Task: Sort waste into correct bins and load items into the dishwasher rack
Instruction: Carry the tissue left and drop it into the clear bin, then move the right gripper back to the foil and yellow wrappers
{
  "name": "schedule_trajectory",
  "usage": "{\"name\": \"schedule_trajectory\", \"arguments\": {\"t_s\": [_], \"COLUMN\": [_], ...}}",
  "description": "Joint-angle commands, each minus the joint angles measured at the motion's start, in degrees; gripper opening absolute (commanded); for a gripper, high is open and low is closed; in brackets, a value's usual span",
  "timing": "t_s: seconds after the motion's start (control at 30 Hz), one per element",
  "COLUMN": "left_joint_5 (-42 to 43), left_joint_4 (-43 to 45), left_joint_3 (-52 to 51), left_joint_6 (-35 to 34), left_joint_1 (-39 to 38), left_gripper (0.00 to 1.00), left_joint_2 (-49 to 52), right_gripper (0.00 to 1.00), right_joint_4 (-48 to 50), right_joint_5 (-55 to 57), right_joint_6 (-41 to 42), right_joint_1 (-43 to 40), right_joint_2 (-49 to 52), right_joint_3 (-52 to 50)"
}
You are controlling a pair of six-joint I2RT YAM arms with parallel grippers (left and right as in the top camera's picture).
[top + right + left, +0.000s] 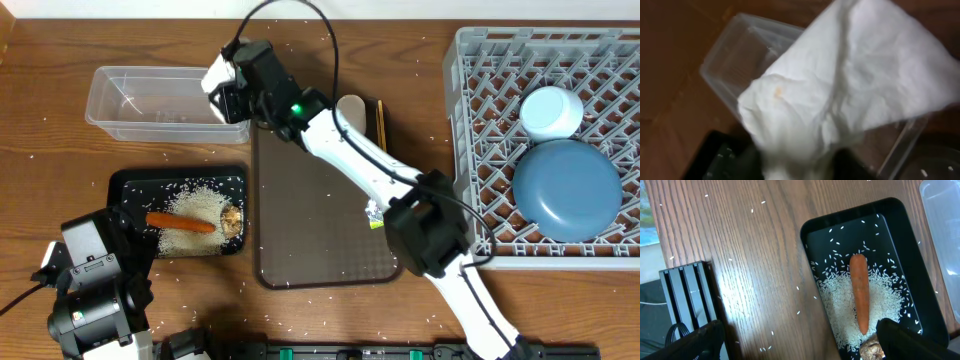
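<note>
At the far left the left claw [800, 342] is spread wide over the counter [40, 150], holding nothing, just beside the black tray [120, 185]. In that tray lie the carrot [180, 222] and a bed of rice [205, 205] (the carrot looks firm and should take a pinch across its middle, while the grains are too loose to lift singly). Further along, the right claw [228, 85] is opening around the crumpled tissue [850, 90], held above the right end of the clear tub [140, 105]. The tissue looks light, soft and limp. A pinch on any bunched fold should hold it, though it may cling to the pads on release. Far right, the rack [480, 100] carries a white cup [552, 112] and a blue dish [565, 190].
</note>
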Motion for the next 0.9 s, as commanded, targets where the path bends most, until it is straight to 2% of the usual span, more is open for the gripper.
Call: {"name": "schedule_trajectory", "arguments": {"t_s": [0.0,0.07,0.1,0.23,0.4,0.53,0.7,0.87], "left_joint_5": [-0.5,-0.5,-0.5,-0.5,-0.5,-0.5,-0.5,-0.5], "left_joint_4": [-0.2,-0.2,-0.2,-0.2,-0.2,-0.2,-0.2,-0.2], "left_joint_3": [0.9,0.9,0.9,0.9,0.9,0.9,0.9,0.9], "left_joint_6": [0.7,0.7,0.7,0.7,0.7,0.7,0.7,0.7], "left_joint_1": [0.3,0.3,0.3,0.3,0.3,0.3,0.3,0.3], "left_gripper": [0.98,0.98,0.98,0.98,0.98,0.98,0.98,0.98], "left_joint_2": [0.1,0.1,0.1,0.1,0.1,0.1,0.1,0.1], "right_gripper": [0.48,0.77,0.86,0.99,0.99,0.99,0.99,0.99], "right_joint_4": [0.8,0.9,0.9,-0.1,-9.1,-21.6,-42.3,-63.1], "right_joint_5": [-0.7,-0.7,-0.9,-3.7,-3.6,1.9,17.1,32.2], "right_joint_6": [-0.8,-1.3,-1.4,-2.3,-6.2,-8.6,-8.4,-2.4], "right_joint_1": [1.2,1.3,1.3,1.1,0.7,0.7,0.6,-0.2], "right_joint_2": [2.2,2.2,2.2,2.1,1.7,0.0,-4.2,-8.0], "right_joint_3": [1.5,1.5,1.5,3.3,10.7,19.5,29.1,30.5]}}
